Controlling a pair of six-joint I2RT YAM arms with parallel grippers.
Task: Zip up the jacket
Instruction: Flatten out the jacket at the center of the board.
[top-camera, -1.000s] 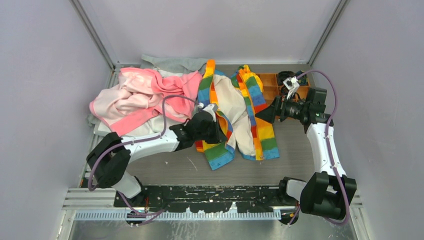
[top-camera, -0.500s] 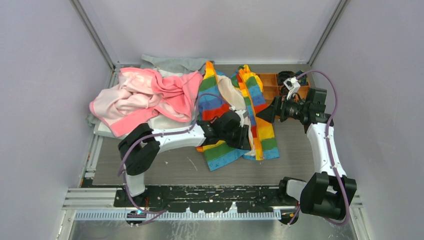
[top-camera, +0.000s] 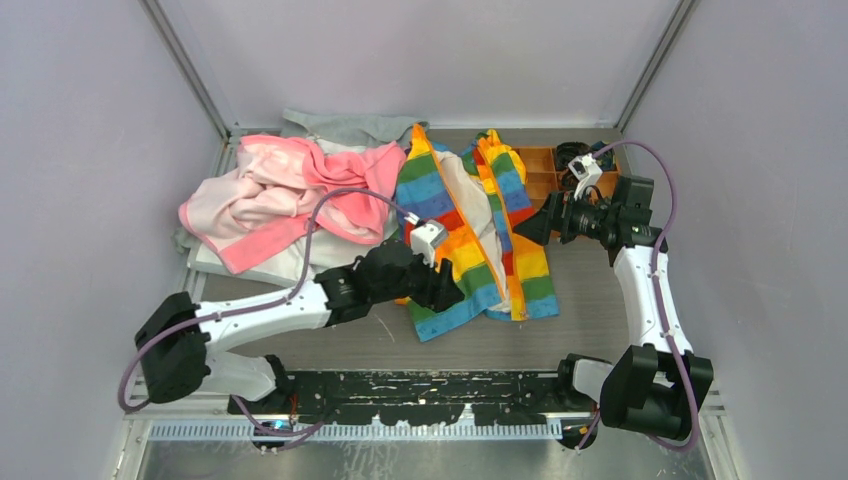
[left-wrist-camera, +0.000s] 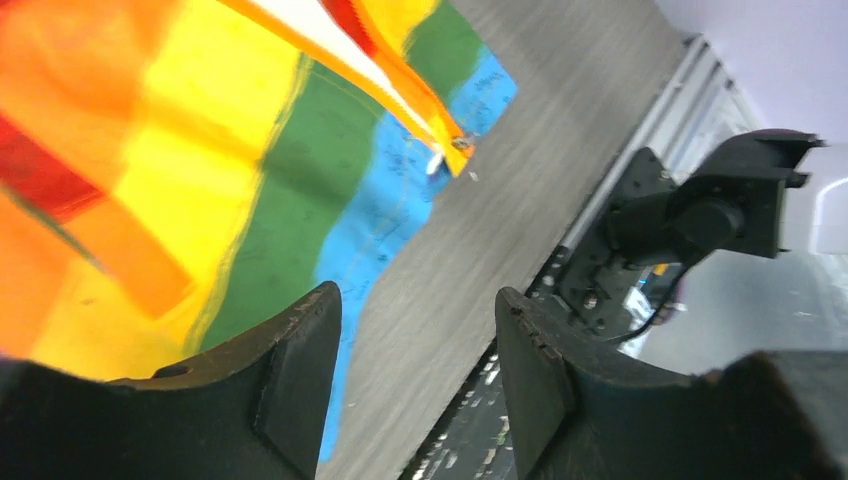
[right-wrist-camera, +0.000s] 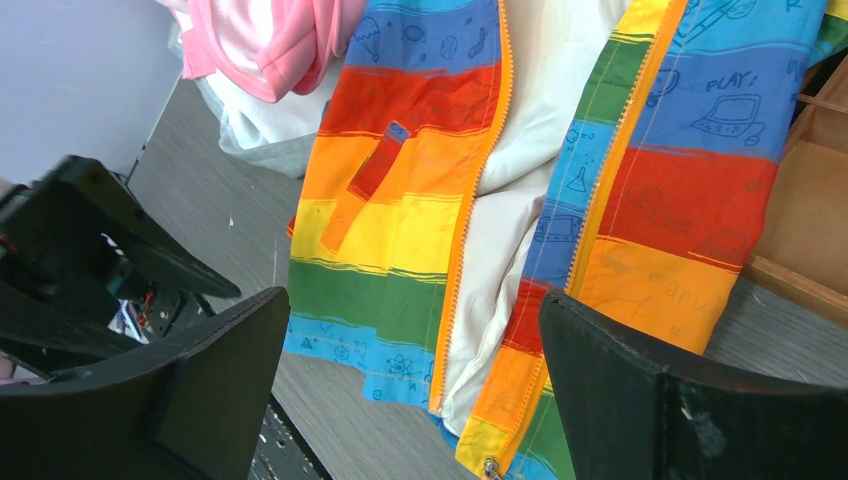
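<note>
Rainbow-striped soft jacket (top-camera: 480, 220) lies unzipped mid-table, left gripper (top-camera: 447, 290) at its near hem, jaws now half apart, empty, it's dropped the left panel flat; right gripper (top-camera: 530, 228) gapes wide, empty, far right

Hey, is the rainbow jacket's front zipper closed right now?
No, in the right wrist view the jacket lies open, its two orange zipper halves apart with cream lining showing between them.
</note>
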